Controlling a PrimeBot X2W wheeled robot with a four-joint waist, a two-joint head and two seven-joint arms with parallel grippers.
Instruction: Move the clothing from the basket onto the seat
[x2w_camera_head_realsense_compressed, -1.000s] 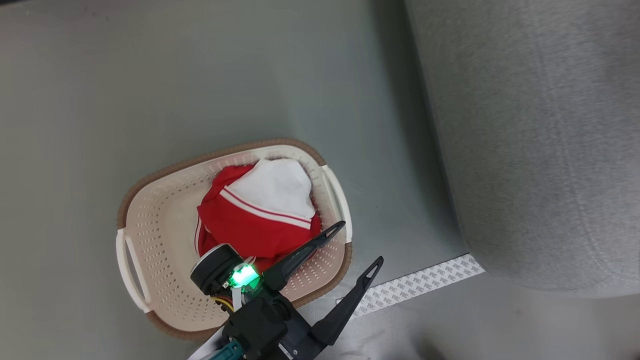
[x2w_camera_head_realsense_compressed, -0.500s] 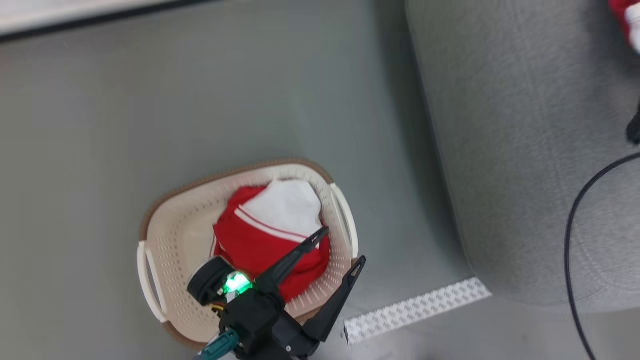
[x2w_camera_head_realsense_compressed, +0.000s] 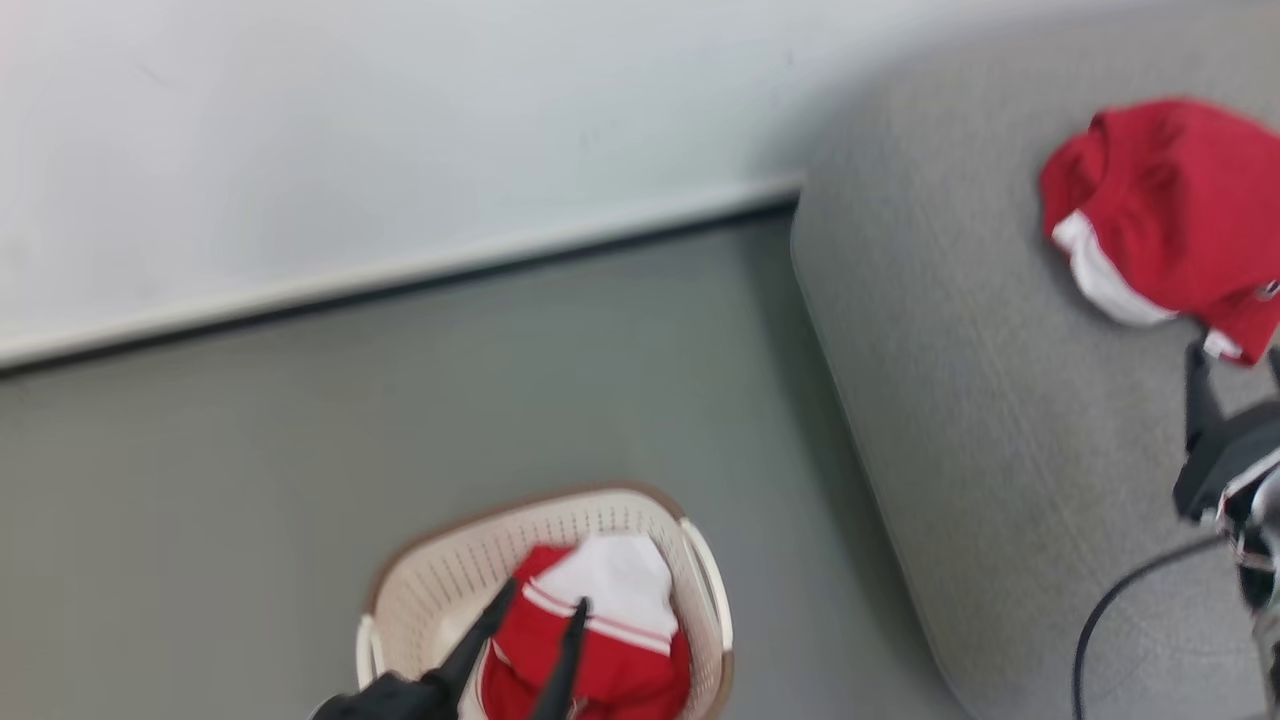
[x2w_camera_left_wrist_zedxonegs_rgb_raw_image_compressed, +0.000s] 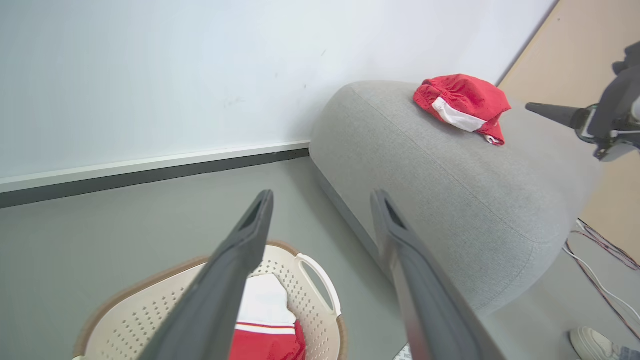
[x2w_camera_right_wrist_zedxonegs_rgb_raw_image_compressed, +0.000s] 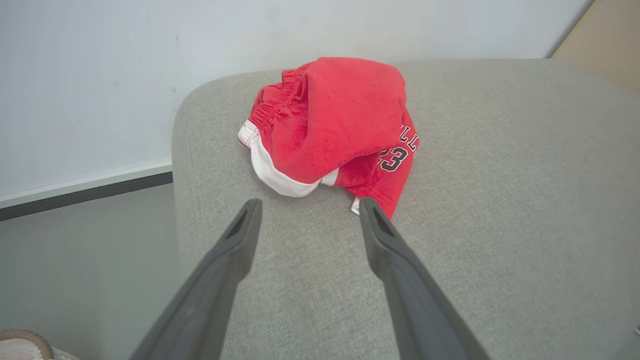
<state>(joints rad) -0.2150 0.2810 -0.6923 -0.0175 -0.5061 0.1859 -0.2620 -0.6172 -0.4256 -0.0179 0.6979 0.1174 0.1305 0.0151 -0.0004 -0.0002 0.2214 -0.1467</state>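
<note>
Both left gripper (x2w_camera_left_wrist_zedxonegs_rgb_raw_image_compressed: 321, 196) and right gripper (x2w_camera_right_wrist_zedxonegs_rgb_raw_image_compressed: 306, 204) open, garment (x2w_camera_right_wrist_zedxonegs_rgb_raw_image_compressed: 330, 120) on seat (x2w_camera_right_wrist_zedxonegs_rgb_raw_image_compressed: 500, 200), second garment (x2w_camera_head_realsense_compressed: 630, 668) in basket (x2w_camera_head_realsense_compressed: 440, 590), shoe (x2w_camera_left_wrist_zedxonegs_rgb_raw_image_compressed: 592, 342) on floor

Both spread wide — the left jaws and the right jaws stand empty, touching nothing.

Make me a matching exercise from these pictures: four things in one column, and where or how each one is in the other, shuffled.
1. red garment with printed number
2. red and white garment
3. left end effector
4. right end effector

A. in the basket
B. open, over the seat
C. lying on the seat
D. open, over the basket

Pairs: 1-C, 2-A, 3-D, 4-B
</note>
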